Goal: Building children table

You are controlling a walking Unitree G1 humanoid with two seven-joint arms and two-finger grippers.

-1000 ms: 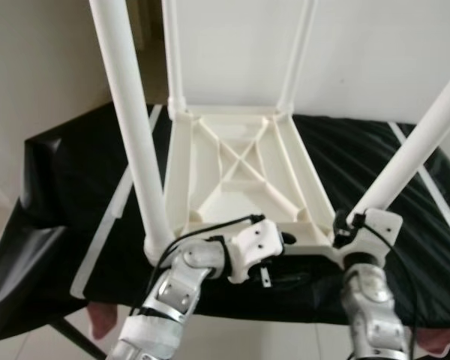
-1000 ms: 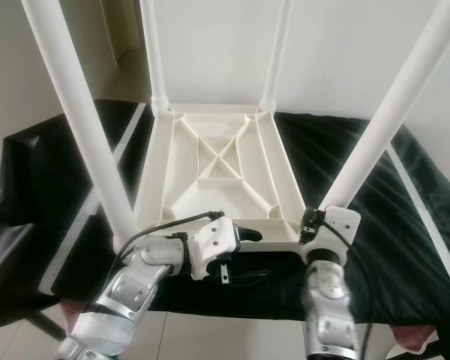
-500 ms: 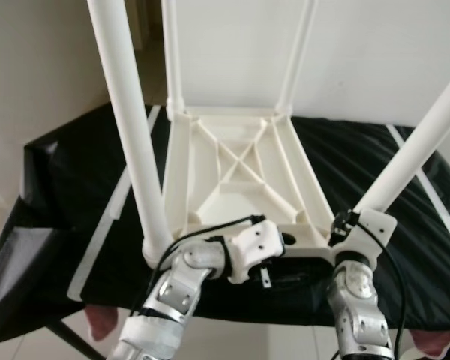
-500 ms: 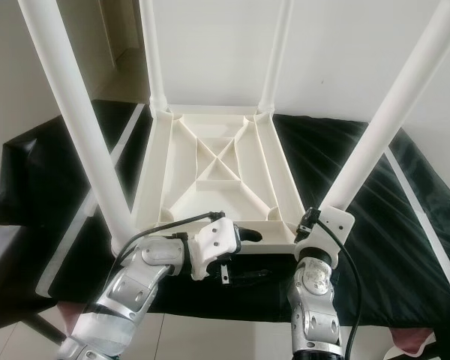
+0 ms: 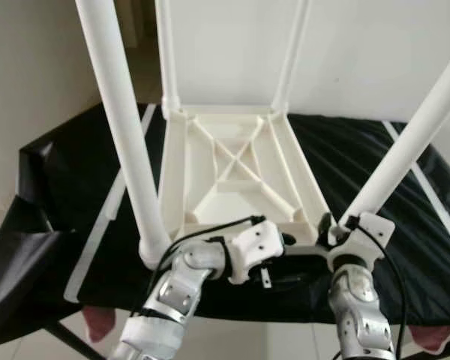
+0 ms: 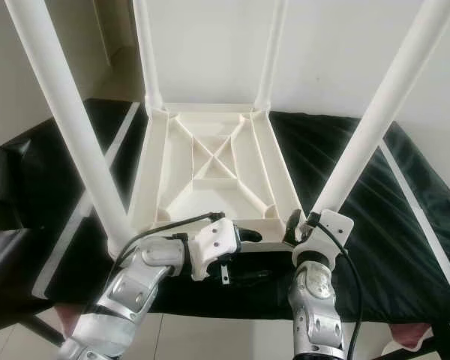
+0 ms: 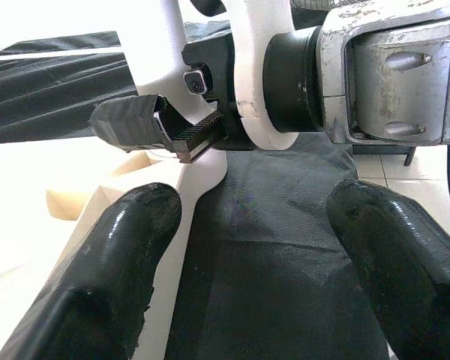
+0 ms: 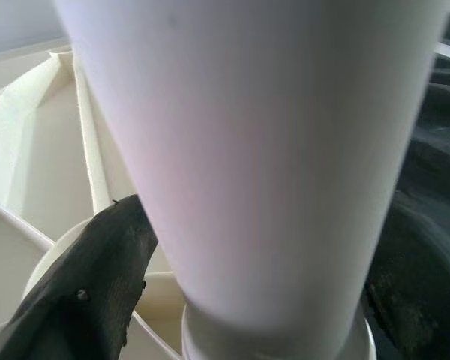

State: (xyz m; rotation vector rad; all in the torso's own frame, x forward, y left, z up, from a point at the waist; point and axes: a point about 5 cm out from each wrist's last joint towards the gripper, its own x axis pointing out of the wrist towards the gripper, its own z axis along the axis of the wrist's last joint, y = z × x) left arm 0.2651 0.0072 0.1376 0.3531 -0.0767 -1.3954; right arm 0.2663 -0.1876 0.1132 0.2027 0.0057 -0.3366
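A black cloth (image 5: 375, 172) covers the work surface, and on it the cream tabletop (image 5: 236, 169) lies upside down with four white legs (image 5: 124, 127) standing in its corner sockets. The right gripper (image 6: 304, 223) pinches the base of the near right leg (image 6: 367, 127), its fingers on either side of it. The left gripper (image 7: 244, 247), fingers spread, sits at the tabletop's near edge.

Head stereo pair looking down, sharing upturned table (image 5: 232, 172); wrist cameras pressed close, right perhaps against leg (image 8: 262, 150)
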